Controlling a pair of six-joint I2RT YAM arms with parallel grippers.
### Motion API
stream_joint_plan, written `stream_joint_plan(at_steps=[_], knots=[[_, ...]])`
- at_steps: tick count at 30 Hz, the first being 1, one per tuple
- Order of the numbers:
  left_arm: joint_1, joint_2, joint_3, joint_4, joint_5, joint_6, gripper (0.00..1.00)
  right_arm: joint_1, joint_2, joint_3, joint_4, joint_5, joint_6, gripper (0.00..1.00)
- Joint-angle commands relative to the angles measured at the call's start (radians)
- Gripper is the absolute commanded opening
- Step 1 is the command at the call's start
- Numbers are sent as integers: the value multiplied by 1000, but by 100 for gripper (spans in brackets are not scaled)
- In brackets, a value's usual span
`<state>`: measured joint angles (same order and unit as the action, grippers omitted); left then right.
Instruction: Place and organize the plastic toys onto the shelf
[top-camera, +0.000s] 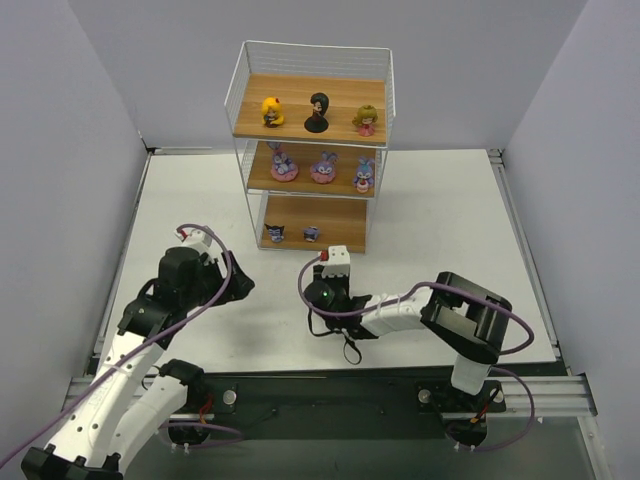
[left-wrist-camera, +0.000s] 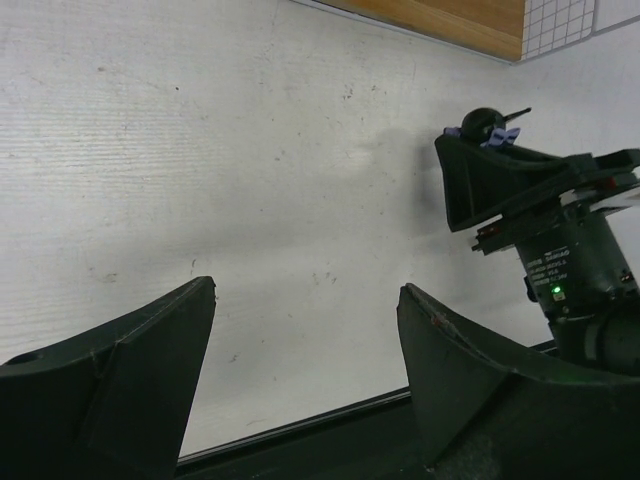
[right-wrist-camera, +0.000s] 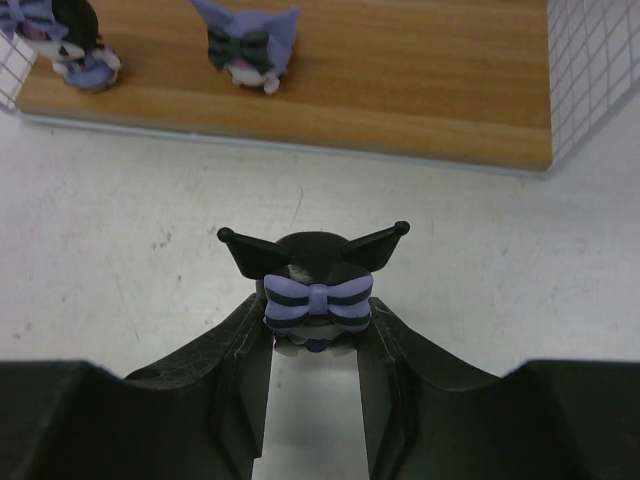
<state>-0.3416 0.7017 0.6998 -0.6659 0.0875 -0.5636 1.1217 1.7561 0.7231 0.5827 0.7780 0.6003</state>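
The shelf stands at the far middle of the table. Its top board carries a yellow doll on the left, a black doll in the middle and an olive-pink doll on the right, all upright in a row. On the middle board three bunnies stand side by side, spaced much like the dolls above. On the bottom board two dark toys sit at its left end: one at the far left by the wire side, the other just right of it, apart from each other. The third dark toy, black-headed with two pointed ears and a purple striped bow, is clamped between the fingers of the right gripper. It sits upright on the near side of the bottom board, off the shelf and over the table, right of the two toys already placed. Whether it touches the table cannot be told. The left gripper hangs over the table to the left of the right one, its jaws wide apart with nothing between them. In its wrist view the right gripper shows at the right with the toy at its tip, near the shelf's corner.
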Motion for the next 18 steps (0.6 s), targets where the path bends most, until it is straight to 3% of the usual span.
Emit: stream_joint_plan(at_steps=[1, 5, 18], knots=[[38, -2, 24, 31, 14, 28, 84, -68, 19, 97, 88, -55, -131, 0], [46, 12, 32, 22, 6, 28, 84, -143, 80, 142, 124, -69, -174, 0], [69, 15, 26, 23, 14, 27, 84, -212, 195, 210, 149, 4, -185, 0]])
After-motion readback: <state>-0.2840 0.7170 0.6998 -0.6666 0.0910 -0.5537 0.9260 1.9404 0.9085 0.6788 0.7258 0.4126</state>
